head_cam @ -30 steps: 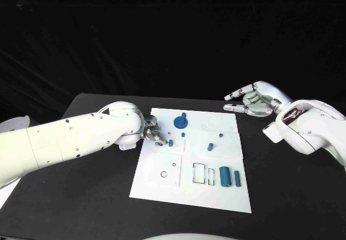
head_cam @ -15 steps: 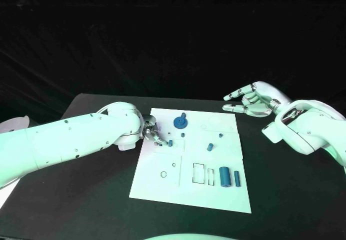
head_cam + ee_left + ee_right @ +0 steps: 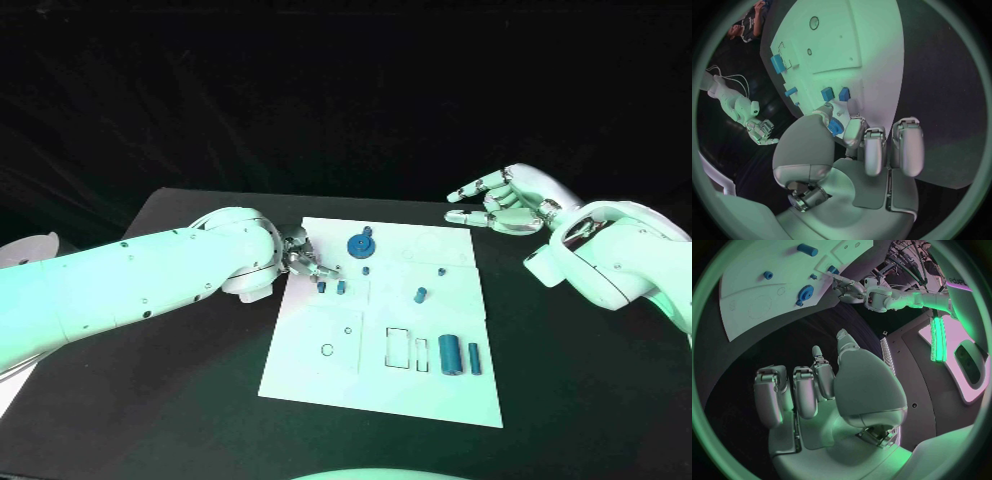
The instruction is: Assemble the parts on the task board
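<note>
The left hand (image 3: 304, 262) is over the left edge of the white plastic task board (image 3: 378, 375), its grip unclear behind the arm; the right hand (image 3: 503, 200) hovers spread, empty.

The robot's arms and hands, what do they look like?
Both arms are fat, smooth white tubes with small dark dots. The left hand and right hand are shiny silver metal, with many jointed fingers and rounded palms.
</note>
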Available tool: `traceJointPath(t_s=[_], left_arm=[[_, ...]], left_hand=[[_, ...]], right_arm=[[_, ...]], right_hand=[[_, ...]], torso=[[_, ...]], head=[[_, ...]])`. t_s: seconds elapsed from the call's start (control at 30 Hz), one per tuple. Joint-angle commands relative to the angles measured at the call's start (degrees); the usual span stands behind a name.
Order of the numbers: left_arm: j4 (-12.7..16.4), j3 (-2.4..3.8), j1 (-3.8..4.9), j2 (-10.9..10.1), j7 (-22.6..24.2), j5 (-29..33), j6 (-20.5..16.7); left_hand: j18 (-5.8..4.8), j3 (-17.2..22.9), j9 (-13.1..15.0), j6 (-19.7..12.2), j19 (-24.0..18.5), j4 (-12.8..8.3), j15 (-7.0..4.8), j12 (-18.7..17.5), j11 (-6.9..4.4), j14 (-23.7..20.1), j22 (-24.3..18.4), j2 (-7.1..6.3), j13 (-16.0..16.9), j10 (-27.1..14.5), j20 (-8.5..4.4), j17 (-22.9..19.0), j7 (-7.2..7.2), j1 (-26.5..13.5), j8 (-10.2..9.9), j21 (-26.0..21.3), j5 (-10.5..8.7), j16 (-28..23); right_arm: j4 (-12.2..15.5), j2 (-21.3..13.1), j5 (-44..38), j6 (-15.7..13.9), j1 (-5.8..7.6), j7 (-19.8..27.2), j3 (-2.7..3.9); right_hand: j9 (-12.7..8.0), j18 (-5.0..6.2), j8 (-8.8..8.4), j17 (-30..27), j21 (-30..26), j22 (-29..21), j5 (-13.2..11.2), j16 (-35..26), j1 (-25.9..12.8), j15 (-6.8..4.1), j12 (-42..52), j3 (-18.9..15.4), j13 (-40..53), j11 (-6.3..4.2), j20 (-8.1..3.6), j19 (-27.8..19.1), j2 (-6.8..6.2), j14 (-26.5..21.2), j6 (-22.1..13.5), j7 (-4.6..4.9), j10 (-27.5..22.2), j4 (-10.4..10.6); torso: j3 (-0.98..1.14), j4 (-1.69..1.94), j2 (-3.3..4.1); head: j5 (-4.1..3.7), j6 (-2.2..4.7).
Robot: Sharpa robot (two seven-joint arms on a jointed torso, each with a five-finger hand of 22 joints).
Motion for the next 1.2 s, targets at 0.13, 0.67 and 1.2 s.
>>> traceJointPath(t_s=[0.13,0.67,1.2], left_arm=[[0.88,0.05,0.0,-1.07,3.65,5.65,-6.34],[0.93,0.22,0.05,-2.4,8.04,10.85,-6.89],[2.07,0.2,0.02,-3.39,5.42,9.03,0.29]], left_hand=[[0.5,-1.22,0.01,-0.88,2.61,0.1,-0.22,-2.23,0.3,6.04,6.59,0.37,-2.45,-1.19,-0.36,15.09,0.21,-0.79,-0.63,-2.34,0.37,0.18],[1.97,-1.43,-0.71,-3.61,0.49,-0.14,0.52,-9.28,1.32,6.01,0.52,0.98,-10.2,-5.94,0.42,14.99,1.36,4.18,-1.29,-8.83,0.37,0.11],[1.36,4.93,-1.49,-3.37,1.75,-1.82,0.07,-6.3,0.71,6.04,2.98,6.15,-7.2,-3.97,-0.03,15.09,0.75,13.25,-1.4,-6.47,0.39,0.18]], right_arm=[[-0.12,0.08,-0.29,0.82,-0.04,0.6,-0.02],[-0.27,0.06,-0.24,0.79,-0.05,0.45,-0.06],[-0.28,0.07,-0.25,0.82,-0.05,0.35,-0.1]], right_hand=[[0.08,0.03,0.28,10.46,-0.35,11.7,0.31,-0.2,-0.22,0.13,-0.28,-0.48,5.67,0.1,0.28,4.07,0.43,4.92,0.26,-0.07,-0.46,-0.02],[0.08,0.02,0.28,10.47,-0.34,11.72,0.39,-0.2,-0.26,0.13,-0.24,-0.55,5.69,0.1,0.28,4.08,0.47,4.92,0.26,-0.06,-0.44,0.03],[0.08,0.02,0.28,10.5,-0.34,11.73,0.46,-0.18,-0.23,0.13,-0.24,-0.56,5.68,0.09,0.28,4.09,0.55,4.93,0.27,-0.07,-0.44,0.04]], torso=[[0.02,-0.02,0.04],[0.06,0.01,0.03],[0.0,0.06,0.03]], head=[[-0.03,0.01],[-0.35,0.18],[-0.2,0.11]])
